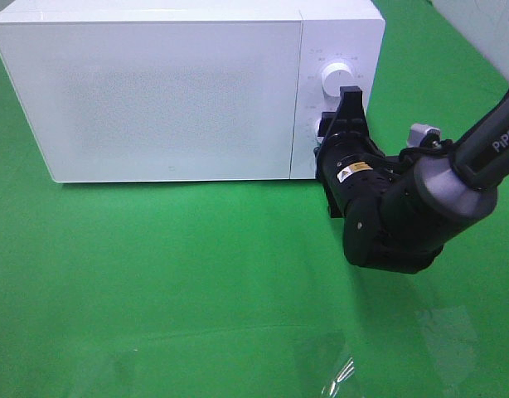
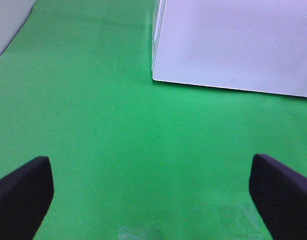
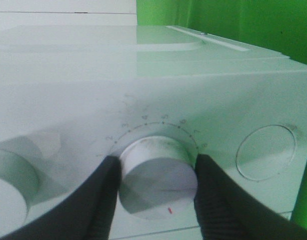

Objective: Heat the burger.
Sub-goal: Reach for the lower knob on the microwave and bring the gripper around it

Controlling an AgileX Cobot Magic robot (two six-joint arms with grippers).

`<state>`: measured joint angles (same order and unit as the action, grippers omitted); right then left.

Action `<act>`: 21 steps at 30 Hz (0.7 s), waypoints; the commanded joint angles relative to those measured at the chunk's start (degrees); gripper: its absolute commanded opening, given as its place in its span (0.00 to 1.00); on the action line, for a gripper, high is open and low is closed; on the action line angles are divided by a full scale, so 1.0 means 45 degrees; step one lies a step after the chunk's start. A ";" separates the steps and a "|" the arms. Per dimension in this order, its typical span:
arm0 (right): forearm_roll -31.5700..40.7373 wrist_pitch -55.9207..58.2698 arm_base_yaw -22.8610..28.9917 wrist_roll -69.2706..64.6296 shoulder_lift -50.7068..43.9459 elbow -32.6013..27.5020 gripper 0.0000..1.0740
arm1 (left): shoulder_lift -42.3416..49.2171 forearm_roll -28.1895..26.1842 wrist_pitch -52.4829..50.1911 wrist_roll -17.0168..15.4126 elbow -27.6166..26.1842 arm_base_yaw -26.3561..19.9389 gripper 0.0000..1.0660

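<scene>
The burger is out of view. The white microwave (image 1: 172, 91) stands at the back of the green cloth with its door closed. My right gripper (image 1: 327, 131) reaches to the control panel and is shut on the lower dial (image 3: 158, 175), one black finger (image 3: 101, 200) on each side of it. The dial's red mark points toward the camera side. In the left wrist view my left gripper (image 2: 151, 175) stands open over bare green cloth, its two fingers (image 2: 23, 192) far apart, with the microwave's front corner (image 2: 158, 75) ahead.
An upper dial (image 1: 333, 76) sits above the held one, and a round button (image 3: 266, 152) lies beside it on the panel. A green cloth (image 1: 155, 274) covers the table. Something clear and shiny lies near the front edge (image 1: 341, 375).
</scene>
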<state>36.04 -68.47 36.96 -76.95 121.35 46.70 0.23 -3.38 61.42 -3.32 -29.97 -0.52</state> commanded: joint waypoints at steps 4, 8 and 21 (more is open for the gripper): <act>-0.0929 -0.0598 0.0000 0.0357 -0.0178 0.0598 0.44 | 0.0216 -0.0013 -0.0102 -0.0025 0.0038 -0.0025 0.93; -0.0929 -0.0598 0.0000 0.0726 -0.0178 0.0573 0.48 | 0.0216 -0.0013 -0.0102 -0.0025 0.0038 -0.0025 0.93; -0.0942 0.0140 0.0000 0.1210 -0.1171 -0.0879 0.66 | 0.0216 -0.0013 -0.0102 -0.0025 0.0038 -0.0025 0.93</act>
<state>32.37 -67.61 37.36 -73.51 118.43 44.29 0.23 -3.38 61.42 -3.32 -29.97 -0.52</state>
